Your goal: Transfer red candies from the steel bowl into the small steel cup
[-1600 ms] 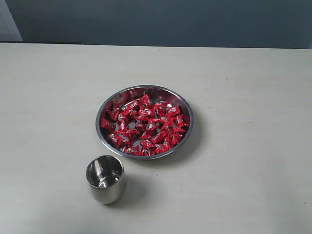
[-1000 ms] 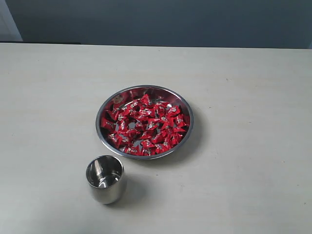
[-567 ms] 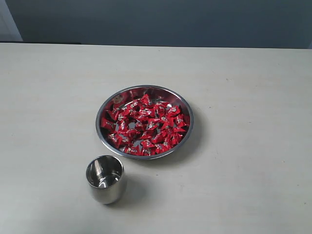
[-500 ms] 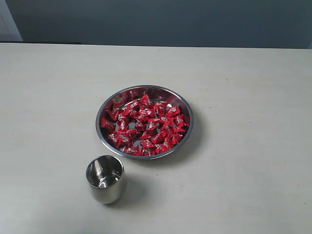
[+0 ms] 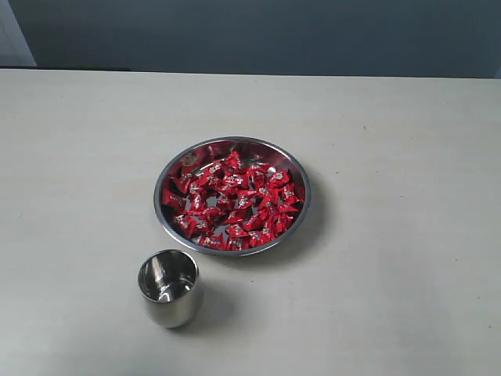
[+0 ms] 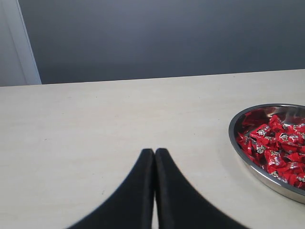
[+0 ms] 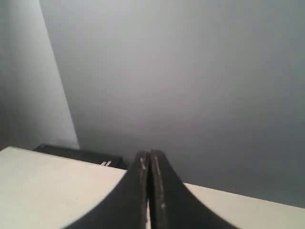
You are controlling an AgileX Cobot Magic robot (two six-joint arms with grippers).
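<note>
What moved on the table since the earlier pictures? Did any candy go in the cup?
Nothing visibly changed. The red candies all lie in the steel bowl, and the small steel cup stands beside it, apart from it, looking empty.

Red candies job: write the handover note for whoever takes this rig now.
Left claw: shut, empty, over the table near the steel bowl.
Right claw: shut, empty, facing the wall.
Red candies: all piled in the bowl.
Small steel cup: upright, empty, apart from the bowl, in front of it in the exterior view.
Done: nothing moved.
Left: every candy transfer.
</note>
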